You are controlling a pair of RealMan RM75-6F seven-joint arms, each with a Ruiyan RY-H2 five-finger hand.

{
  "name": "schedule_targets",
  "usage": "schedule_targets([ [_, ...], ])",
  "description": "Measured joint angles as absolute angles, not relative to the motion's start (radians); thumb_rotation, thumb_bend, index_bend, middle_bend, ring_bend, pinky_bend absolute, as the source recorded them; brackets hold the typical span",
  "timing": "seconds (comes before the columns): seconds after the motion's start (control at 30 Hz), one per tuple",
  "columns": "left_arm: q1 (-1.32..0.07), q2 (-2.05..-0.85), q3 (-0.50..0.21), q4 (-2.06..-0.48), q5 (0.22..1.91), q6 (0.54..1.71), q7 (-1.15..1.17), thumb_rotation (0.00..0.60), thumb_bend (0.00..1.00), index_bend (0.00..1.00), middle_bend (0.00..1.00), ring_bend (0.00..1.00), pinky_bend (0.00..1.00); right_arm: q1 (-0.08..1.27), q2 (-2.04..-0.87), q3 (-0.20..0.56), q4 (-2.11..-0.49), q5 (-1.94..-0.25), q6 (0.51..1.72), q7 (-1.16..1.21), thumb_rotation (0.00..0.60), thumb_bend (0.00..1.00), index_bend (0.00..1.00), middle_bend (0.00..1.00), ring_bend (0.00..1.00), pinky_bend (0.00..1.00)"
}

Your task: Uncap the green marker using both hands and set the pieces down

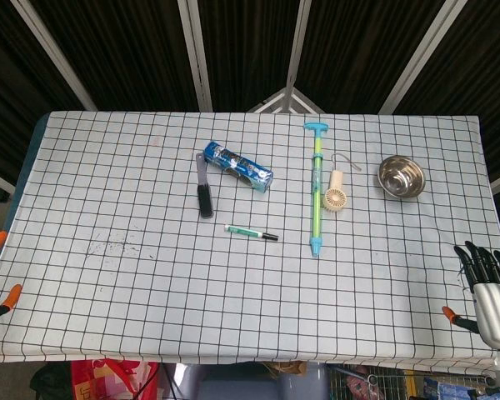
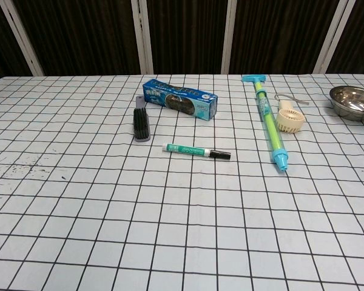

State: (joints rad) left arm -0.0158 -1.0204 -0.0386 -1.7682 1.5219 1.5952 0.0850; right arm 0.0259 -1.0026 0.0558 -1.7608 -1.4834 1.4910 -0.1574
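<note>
The green marker (image 1: 250, 232) (image 2: 195, 151) lies flat near the middle of the checked tablecloth, its white-and-green barrel to the left and its black cap to the right. My right hand (image 1: 489, 282) shows only in the head view, at the table's lower right corner, far from the marker, with dark fingers spread and nothing in them. My left hand shows only at the left edge of the head view.
A blue box (image 1: 237, 166) (image 2: 179, 99) and a black brush (image 1: 204, 192) (image 2: 141, 122) lie behind the marker. A long green-and-blue water squirter (image 1: 317, 187) (image 2: 269, 122), a small cream fan (image 1: 335, 193) (image 2: 289, 118) and a steel bowl (image 1: 401, 176) (image 2: 353, 101) sit to the right.
</note>
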Motion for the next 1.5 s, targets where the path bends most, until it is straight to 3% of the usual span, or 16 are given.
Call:
schedule_targets([
  [0.67,-0.048,-1.047,-0.063,-1.722,1.475,1.537,0.134,0.6,0.44,0.0,0.0,0.0,0.0,0.025,-0.976,0.056,-1.796,-1.444,1.475,-0.175,0.6,0.12,0.11,0.06,0.08,0.05],
  [1.1,-0.157,-1.081,-0.122,-1.615,1.376,1.402,0.318,0.6,0.45,0.05,0.0,0.0,0.0,0.055,-0.976,0.066,-1.829,-1.399,1.426,-0.246,0.6,0.12,0.11,0.06,0.08,0.05],
  [1.3,-0.235,-1.107,-0.173,-1.493,1.378,1.395,0.44,0.6,0.44,0.09,0.0,0.0,0.0,0.072,-0.991,0.069,-1.85,-1.369,1.403,-0.314,0.6,0.12,0.11,0.06,0.08,0.05],
  [1.5,-0.338,-1.191,-0.209,-1.262,1.448,1.403,0.423,0.6,0.44,0.1,0.0,0.0,0.0,0.091,-1.026,0.079,-1.862,-1.305,1.381,-0.389,0.6,0.12,0.11,0.06,0.08,0.05],
])
